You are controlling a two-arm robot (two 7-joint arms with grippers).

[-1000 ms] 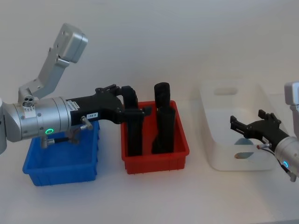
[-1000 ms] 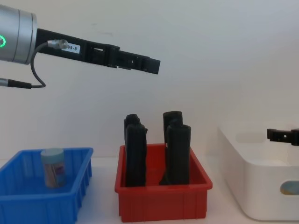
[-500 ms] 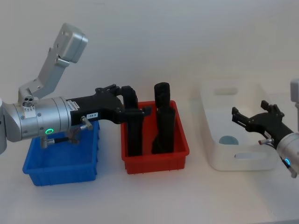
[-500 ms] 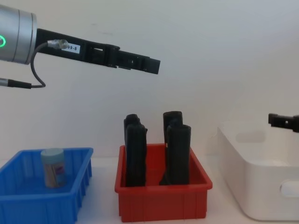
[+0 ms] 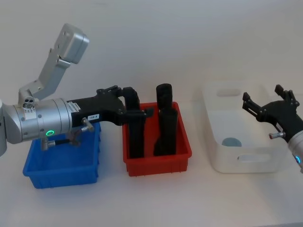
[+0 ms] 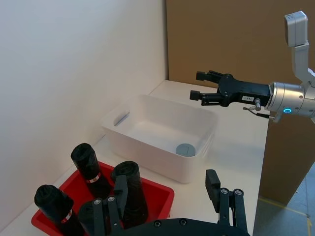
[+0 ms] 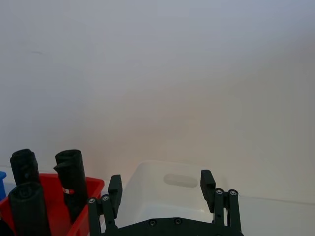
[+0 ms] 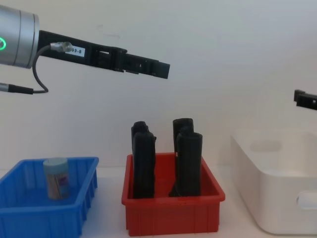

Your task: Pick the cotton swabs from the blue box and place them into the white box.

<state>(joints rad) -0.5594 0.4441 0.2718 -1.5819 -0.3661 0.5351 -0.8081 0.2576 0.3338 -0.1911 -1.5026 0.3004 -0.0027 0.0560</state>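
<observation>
Since a second ago the right gripper (image 5: 260,93) has been lifting up and back from low over the large smooth white plastic box (image 5: 236,165). It is now hanging above that box's far right side, fingers spread and nothing between them. A small clear cylindrical cotton swab jar with a pale blue-grey lid (image 5: 231,142) is resting lid-up on the floor of the white box. A second jar of the same kind (image 8: 56,177) is standing upright in the shallow ribbed blue plastic box (image 8: 29,218), near its middle. The left gripper (image 8: 163,69) is staying where it was, fingers apart and empty. It is reaching high over the red plastic bin (image 5: 156,165) and its tall black cylindrical objects (image 5: 164,94), well apart from the remaining jar.

The likely trouble is lying in the next pick. The left gripper is needing to draw back and drop into the blue box, and a careless path could be clipping the black objects or the box wall. The jar looks smooth and round, so an off-centre pinch could be tipping it over or letting it slip. Carrying it low across the red bin could be knocking it loose there
</observation>
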